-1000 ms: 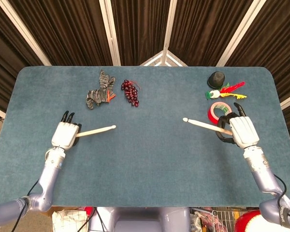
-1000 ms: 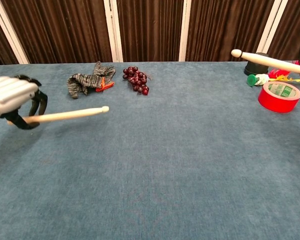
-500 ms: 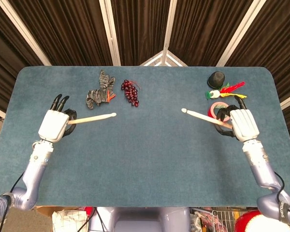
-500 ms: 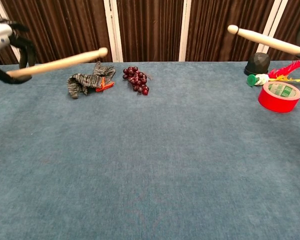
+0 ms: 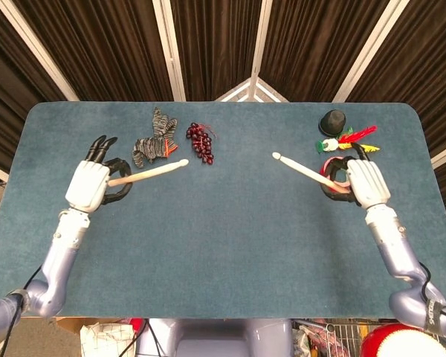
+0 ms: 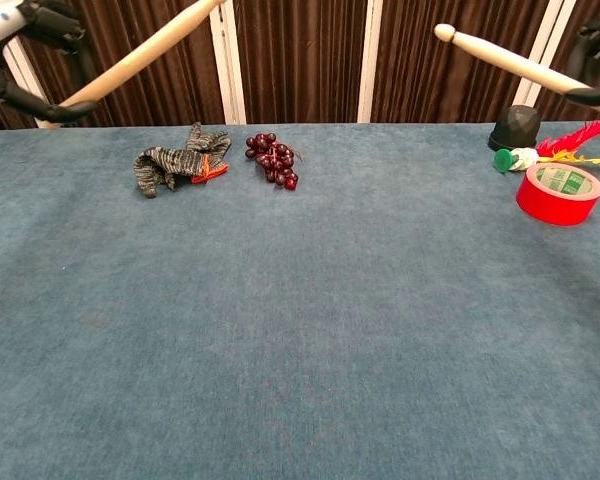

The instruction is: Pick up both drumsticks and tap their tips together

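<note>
Wooden drumsticks (image 5: 150,172) in both raised hands (image 5: 89,184)

1. Left hand (image 5: 89,184): white, boxy shell over the back of the hand, with black fingers (image 5: 98,146) emerging from its far edge.
2. Right hand (image 5: 366,184): same build, white back shell and black fingers (image 5: 329,191).
3. Left forearm (image 5: 59,249): smooth, rounded, silver-lavender casing in segments, with a ringed wrist joint just behind the hand.
4. Right forearm (image 5: 390,249): matching silver-lavender segmented casing and ringed wrist.
5. Cables: a thin black cable (image 5: 19,286) loops beside the left elbow; another black cable (image 5: 429,282) runs by the right elbow.
6. Chest view: only black fingers and a strip of white shell show at the upper corners.
</note>
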Available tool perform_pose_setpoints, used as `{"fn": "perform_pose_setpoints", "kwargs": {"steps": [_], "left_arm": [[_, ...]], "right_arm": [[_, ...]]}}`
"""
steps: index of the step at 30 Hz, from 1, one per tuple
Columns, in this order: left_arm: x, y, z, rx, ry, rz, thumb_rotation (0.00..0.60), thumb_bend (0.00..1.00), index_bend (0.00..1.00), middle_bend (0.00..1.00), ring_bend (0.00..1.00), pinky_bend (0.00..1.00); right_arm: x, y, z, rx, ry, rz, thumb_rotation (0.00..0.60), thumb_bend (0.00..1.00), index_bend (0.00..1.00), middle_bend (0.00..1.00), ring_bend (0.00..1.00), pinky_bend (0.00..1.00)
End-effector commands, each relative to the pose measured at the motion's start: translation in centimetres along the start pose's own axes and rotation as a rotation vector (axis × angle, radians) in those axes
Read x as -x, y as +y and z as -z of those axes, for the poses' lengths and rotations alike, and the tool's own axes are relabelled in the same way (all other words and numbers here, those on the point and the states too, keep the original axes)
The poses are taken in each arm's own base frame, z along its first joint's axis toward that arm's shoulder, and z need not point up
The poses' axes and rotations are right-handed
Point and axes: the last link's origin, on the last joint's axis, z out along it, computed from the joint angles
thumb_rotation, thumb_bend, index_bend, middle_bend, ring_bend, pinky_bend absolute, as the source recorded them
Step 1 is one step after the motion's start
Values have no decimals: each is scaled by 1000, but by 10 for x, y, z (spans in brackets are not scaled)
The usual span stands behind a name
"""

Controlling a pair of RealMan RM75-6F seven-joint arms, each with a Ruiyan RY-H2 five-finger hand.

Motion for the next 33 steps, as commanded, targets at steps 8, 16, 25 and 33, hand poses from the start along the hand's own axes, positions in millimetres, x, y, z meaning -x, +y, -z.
{"fn": "perform_pose_setpoints", "kwargs": {"steps": [8, 16, 25, 33], "left_arm": [[28, 26, -14, 41, -20, 29, 600, 527, 593, 616, 96, 0], [39, 46, -21, 86, 16, 75, 600, 527, 593, 616, 96, 0], [47, 65, -27, 110, 46, 118, 600, 526, 593, 616, 96, 0], [63, 82, -36, 109, 66, 158, 600, 526, 593, 617, 96, 0]], "right_arm": [[-1, -38, -33, -35, -42, -45, 600, 427, 708, 616, 415, 0], [9, -70, -43, -65, -80, -68, 600, 426, 709, 616, 418, 0], [21, -104, -41, -103, -116, -97, 600, 426, 711, 616, 420, 0], [21, -128, -40, -128, -118, -113, 600, 427, 711, 616, 422, 0]]}}
